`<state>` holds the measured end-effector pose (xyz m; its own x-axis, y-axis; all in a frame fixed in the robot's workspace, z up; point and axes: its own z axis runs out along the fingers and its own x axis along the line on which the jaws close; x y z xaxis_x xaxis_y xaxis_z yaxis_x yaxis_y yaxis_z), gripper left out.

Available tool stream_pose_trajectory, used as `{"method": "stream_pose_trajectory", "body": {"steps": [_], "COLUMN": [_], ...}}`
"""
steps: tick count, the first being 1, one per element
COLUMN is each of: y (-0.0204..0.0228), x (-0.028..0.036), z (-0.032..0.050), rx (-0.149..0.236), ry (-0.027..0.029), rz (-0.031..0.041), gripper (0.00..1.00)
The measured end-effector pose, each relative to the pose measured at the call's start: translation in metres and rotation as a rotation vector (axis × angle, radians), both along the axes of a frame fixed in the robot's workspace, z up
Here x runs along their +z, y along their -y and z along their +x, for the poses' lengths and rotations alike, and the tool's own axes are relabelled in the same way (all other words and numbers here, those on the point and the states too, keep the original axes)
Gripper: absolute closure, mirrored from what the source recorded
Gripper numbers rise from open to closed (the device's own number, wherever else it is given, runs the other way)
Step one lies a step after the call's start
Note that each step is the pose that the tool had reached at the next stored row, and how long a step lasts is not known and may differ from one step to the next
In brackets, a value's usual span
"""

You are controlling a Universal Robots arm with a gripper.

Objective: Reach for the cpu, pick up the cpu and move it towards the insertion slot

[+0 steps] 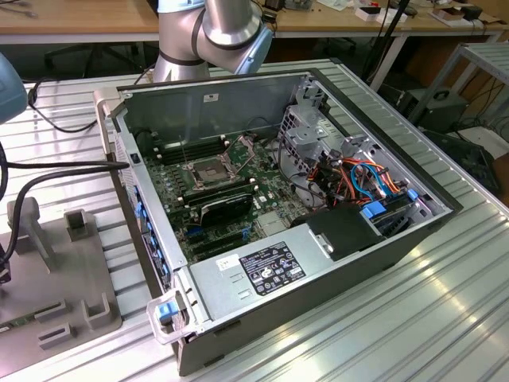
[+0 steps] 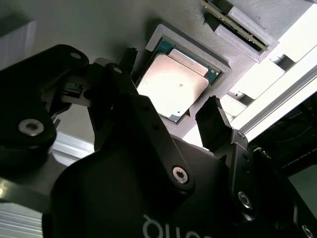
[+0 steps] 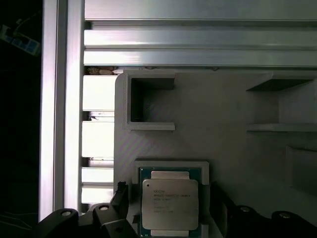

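Second wrist view: one cpu (image 2: 172,91) lies flat in the recess of one grey fixture (image 2: 220,63), one hand (image 2: 170,84) open astride it, reach about done, pickup and carry not yet done, and the exterior view shows one insertion slot (image 1: 208,169) inside one computer case (image 1: 199,103).

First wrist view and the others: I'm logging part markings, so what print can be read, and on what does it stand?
Dull silver-grey square cpu: lines of dark print on its face, too small to read.
Black-and-white label on the silver power-supply box: too small to read.
Black gripper body: white letters cut off at the picture's edge, unreadable.
No text reads clearly.
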<state>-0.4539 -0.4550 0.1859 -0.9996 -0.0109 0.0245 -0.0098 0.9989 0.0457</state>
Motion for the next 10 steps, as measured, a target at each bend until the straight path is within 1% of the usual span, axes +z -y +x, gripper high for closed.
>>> {"method": "stream_pose_trajectory", "body": {"steps": [2, 3, 6, 9, 10], "y": [0.0, 0.0, 0.0, 0.0001, 0.0001], "x": [0.0, 0.0003, 0.0018, 0.0023, 0.0023], "z": [0.0001, 0.0001, 0.0, 0.0001, 0.0], "rx": [0.0, 0.0, 0.0, 0.0, 0.0], "ry": [0.0001, 0.0003, 0.0001, 0.0001, 0.0], "rz": [-0.0003, -0.0002, -0.0003, -0.0065, -0.0071], "gripper": [0.26, 0.33, 0.33, 0.33, 0.33]}}
